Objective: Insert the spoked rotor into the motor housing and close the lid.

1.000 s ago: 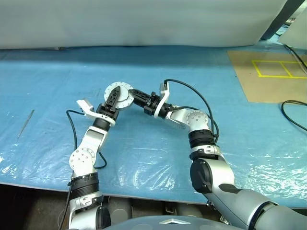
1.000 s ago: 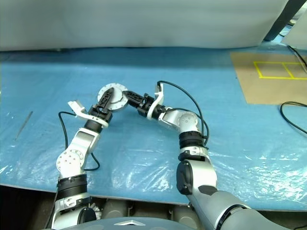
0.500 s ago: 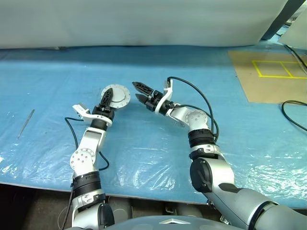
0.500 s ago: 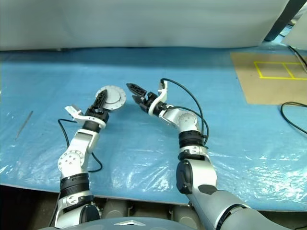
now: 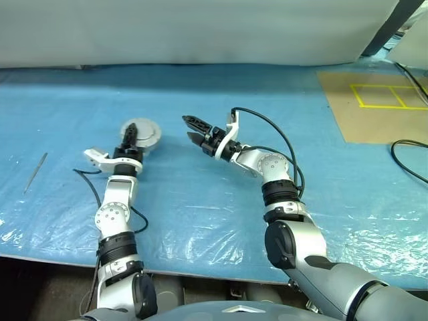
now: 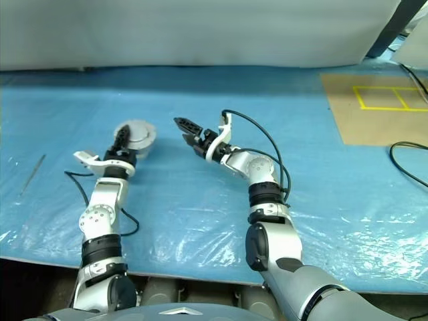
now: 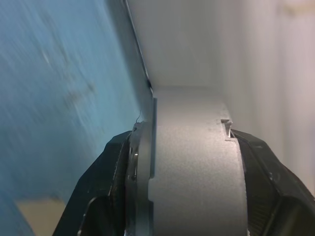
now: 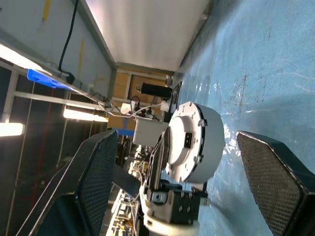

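Motor housing (image 5: 138,136): we see one round silver-grey puck, held above the blue sheet (image 5: 200,194) at the robot's left, well apart from the right gripper. In the right wrist view it reads as a thick drum with a flat smooth face.

Lid: we judge the flat silver face to be the lid already seated on the housing. No copper windings show, so we cannot confirm this.

Spoked rotor: we see no loose ring on the sheet. We judge it is inside the closed unit, but the pictures do not let us look in.

Left gripper (image 5: 130,138): clamped across the puck's thickness, one black finger on each flat face, as the left wrist view shows plainly.

Right gripper (image 5: 192,129): fingers spread wide and empty, raised over the sheet and pointing toward the puck.

Progress: we judge insertion and closing look done. What seems left is setting the assembled unit down and letting go.

Containers: the housing is the only one here. Its contents are hidden by the lid.

Surroundings: a thin metal tool (image 5: 36,172) lies far out on the robot's left. A brown board with yellow tape (image 5: 378,100) lies to the right.
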